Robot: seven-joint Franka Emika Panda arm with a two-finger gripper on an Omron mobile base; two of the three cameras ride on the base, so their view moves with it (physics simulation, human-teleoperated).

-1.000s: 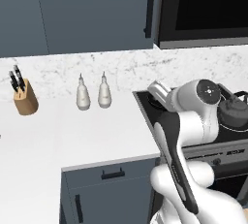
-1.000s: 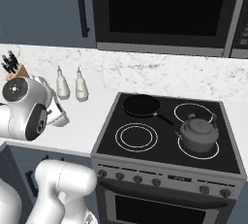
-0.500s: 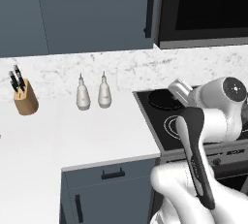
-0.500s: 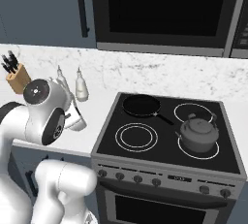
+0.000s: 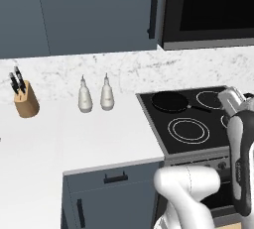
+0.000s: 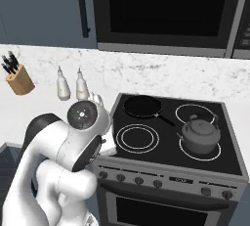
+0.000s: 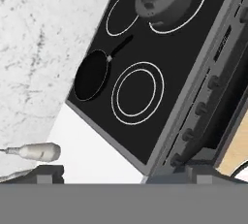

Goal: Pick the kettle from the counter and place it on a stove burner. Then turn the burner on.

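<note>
Already the kettle (image 6: 198, 135) is seen set on the front right burner of the stove (image 6: 146, 159), while the gripper (image 7: 116, 172) is held wide apart, empty, above the stove's front edge.

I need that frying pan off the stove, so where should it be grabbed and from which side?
Grip the frying pan by its thin straight handle, which juts from the rim toward the kettle. Come from above, pinching across the handle; the flat wide body offers little to pinch.

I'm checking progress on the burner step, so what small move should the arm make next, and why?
Probably bring the open gripper down toward the stove knobs. The kettle already sits on the front right burner, away from the frying pan, so only turning that burner on seems left.
</note>
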